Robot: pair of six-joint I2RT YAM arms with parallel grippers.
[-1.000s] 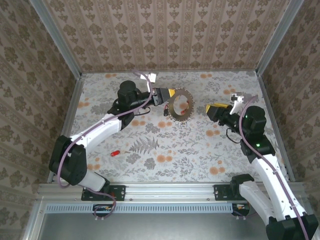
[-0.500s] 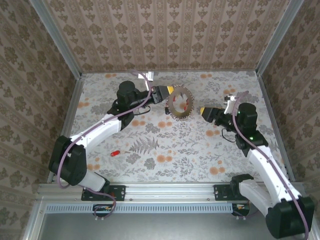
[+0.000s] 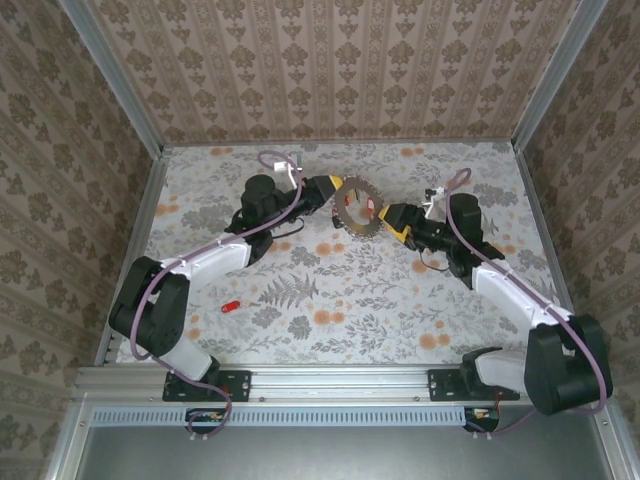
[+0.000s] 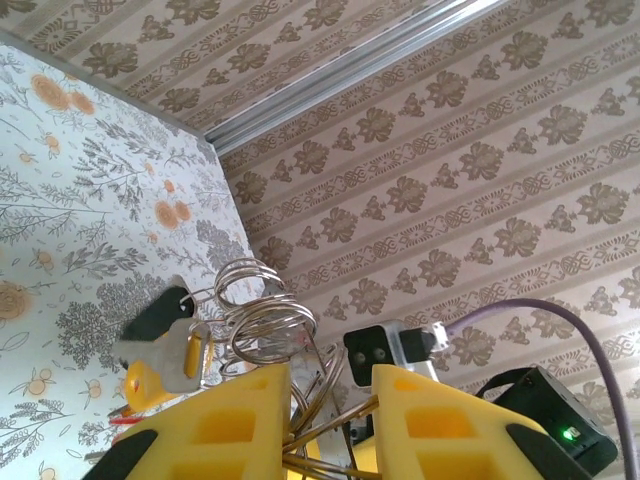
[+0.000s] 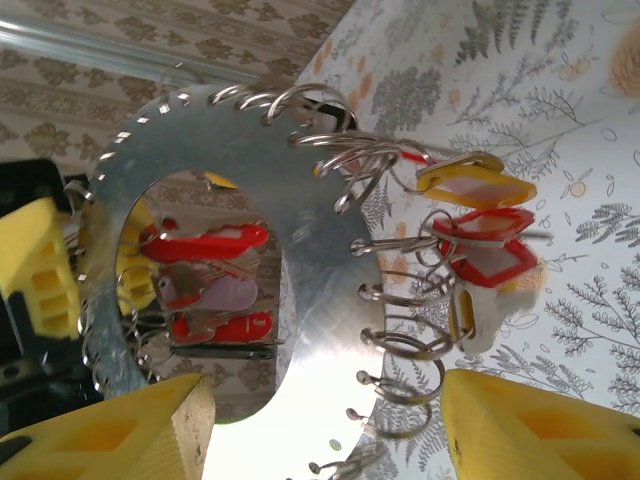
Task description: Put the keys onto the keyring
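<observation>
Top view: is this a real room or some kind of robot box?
Probably a small robot test booth: left arm and right arm bolted to a metal rail, wallpapered walls in metal frames around a flowery table.

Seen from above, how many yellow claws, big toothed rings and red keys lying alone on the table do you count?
grippers: 2 (left gripper, right gripper)
keyring: 1
loose red key: 1
total: 4
</observation>
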